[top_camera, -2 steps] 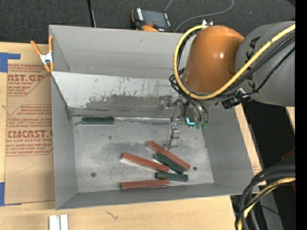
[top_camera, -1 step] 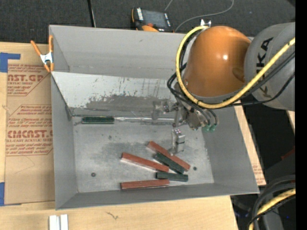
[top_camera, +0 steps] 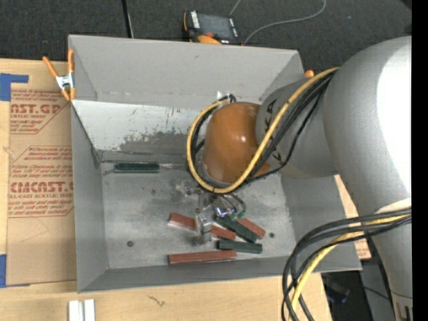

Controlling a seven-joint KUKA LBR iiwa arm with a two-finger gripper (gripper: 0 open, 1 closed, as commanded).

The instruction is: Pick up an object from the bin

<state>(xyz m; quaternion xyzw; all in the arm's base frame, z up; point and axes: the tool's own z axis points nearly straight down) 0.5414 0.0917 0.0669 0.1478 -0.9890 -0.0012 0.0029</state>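
Gripper (top_camera: 204,225) low over front middle of bin (top_camera: 85,206) floor, grip state cannot be told, short red block (top_camera: 180,221) just left of it, long axis left-right, right end angled slightly frontward, sticks (top_camera: 238,241) heaped right

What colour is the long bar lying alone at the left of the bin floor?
Dark green; the bar shows best in the camera view.
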